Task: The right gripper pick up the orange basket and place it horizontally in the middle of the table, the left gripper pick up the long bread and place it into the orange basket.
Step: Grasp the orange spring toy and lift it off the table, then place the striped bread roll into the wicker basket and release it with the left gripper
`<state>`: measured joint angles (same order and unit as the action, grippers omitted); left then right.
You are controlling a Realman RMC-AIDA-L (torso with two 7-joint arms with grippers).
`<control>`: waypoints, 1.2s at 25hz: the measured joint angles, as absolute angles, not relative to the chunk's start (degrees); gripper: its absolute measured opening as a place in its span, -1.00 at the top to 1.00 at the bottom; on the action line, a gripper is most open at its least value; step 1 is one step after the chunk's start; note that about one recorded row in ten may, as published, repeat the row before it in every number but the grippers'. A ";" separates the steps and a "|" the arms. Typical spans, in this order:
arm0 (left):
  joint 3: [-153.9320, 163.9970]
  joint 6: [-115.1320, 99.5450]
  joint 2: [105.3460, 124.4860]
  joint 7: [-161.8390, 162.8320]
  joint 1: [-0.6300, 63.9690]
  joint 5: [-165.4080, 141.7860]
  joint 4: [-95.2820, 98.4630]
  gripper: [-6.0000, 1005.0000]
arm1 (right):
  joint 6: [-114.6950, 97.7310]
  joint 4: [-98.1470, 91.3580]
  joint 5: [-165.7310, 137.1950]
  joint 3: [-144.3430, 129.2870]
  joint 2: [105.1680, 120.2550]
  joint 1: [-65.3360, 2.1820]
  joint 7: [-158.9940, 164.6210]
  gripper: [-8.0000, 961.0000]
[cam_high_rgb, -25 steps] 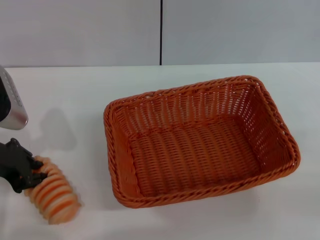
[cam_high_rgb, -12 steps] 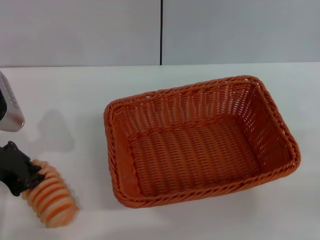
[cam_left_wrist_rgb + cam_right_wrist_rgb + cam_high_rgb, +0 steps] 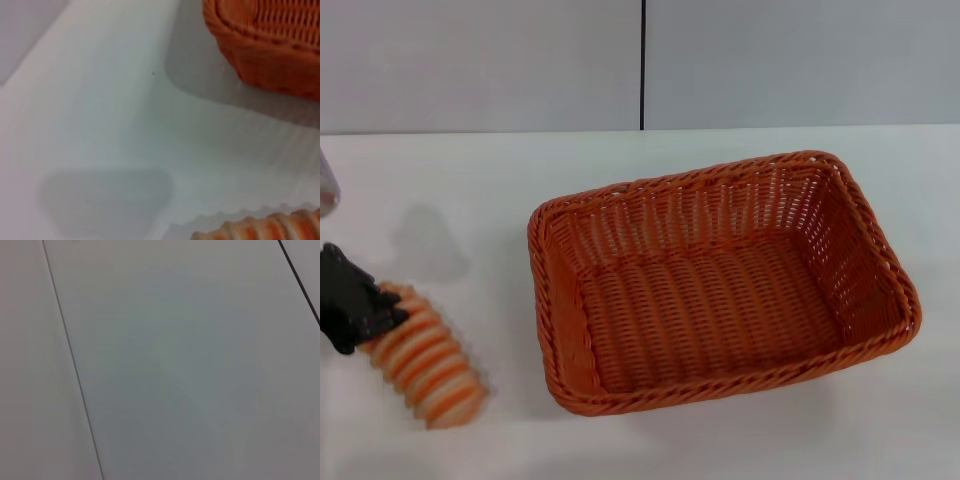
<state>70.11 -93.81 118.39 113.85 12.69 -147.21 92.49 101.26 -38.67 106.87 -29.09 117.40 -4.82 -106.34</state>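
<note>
The orange basket (image 3: 720, 175) sits lengthwise across the middle of the white table (image 3: 470, 190), slightly skewed and with nothing in it. The long bread (image 3: 425, 365), ridged in orange and cream stripes, is at the front left. My left gripper (image 3: 382, 318), a black claw at the left edge of the head view, is shut on the bread's far end. In the left wrist view the bread (image 3: 265, 227) shows along one edge and a corner of the basket (image 3: 270, 55) at another. The right gripper is out of view.
A bit of my left arm's silver housing (image 3: 325, 190) shows at the left edge. A grey panelled wall (image 3: 640, 60) runs behind the table. The right wrist view shows only grey wall panels (image 3: 175, 365).
My left gripper has risen a little from the table, taking the bread's held end with it. The silver arm part has slid almost out at the left. The basket has not moved.
</note>
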 joint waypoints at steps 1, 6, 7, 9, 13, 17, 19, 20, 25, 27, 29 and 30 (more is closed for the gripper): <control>69.58 -94.17 118.39 113.87 12.91 -147.07 92.94 0.72 | 101.29 -38.67 106.87 -29.09 117.38 -4.82 -106.34 -0.23; 62.71 -99.06 118.29 113.68 15.90 -146.04 97.79 0.77 | 101.41 -38.66 106.88 -29.09 117.36 -4.95 -106.35 -0.23; 62.71 -99.06 118.29 113.68 15.90 -146.04 97.79 0.78 | 101.42 -38.67 106.88 -29.09 117.35 -5.02 -106.35 -0.23; 55.84 -103.24 118.10 113.14 19.43 -144.17 98.69 0.80 | 101.43 -38.67 106.88 -29.09 117.34 -5.14 -106.35 -0.23; 47.46 -107.89 118.03 113.07 25.37 -144.30 100.06 0.81 | 101.46 -38.67 106.88 -29.10 117.35 -5.50 -106.35 -0.23; 46.98 -108.75 118.44 116.47 28.29 -142.85 101.17 0.81 | 101.49 -38.67 106.88 -29.30 117.53 -5.82 -106.35 -0.23; 48.64 -107.88 118.63 119.29 28.75 -139.98 100.92 0.82 | 101.48 -38.67 106.88 -29.52 117.65 -5.89 -106.35 -0.23; 50.05 -106.96 118.69 121.10 28.74 -137.89 100.58 0.82 | 101.48 -38.67 106.88 -29.52 117.65 -5.89 -106.35 -0.23; 56.92 -102.09 118.74 126.66 27.48 -128.99 98.77 0.84 | 101.46 -38.67 106.88 -29.40 117.73 -5.95 -106.35 -0.23; 60.04 -98.73 118.73 128.40 25.98 -125.66 98.29 0.84 | 101.48 -38.67 106.88 -29.36 117.75 -5.96 -106.35 -0.23; 64.23 -93.72 118.69 129.85 23.79 -122.36 98.13 0.84 | 101.53 -38.67 106.88 -29.27 117.75 -5.97 -106.35 -0.23; 66.33 -91.40 118.66 130.24 22.82 -121.12 98.12 0.85 | 101.56 -38.67 106.88 -29.23 117.77 -5.97 -106.35 -0.23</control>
<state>66.33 -91.40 118.66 130.24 22.82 -121.12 98.12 101.56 -38.67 106.88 -29.23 117.77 -5.97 -106.35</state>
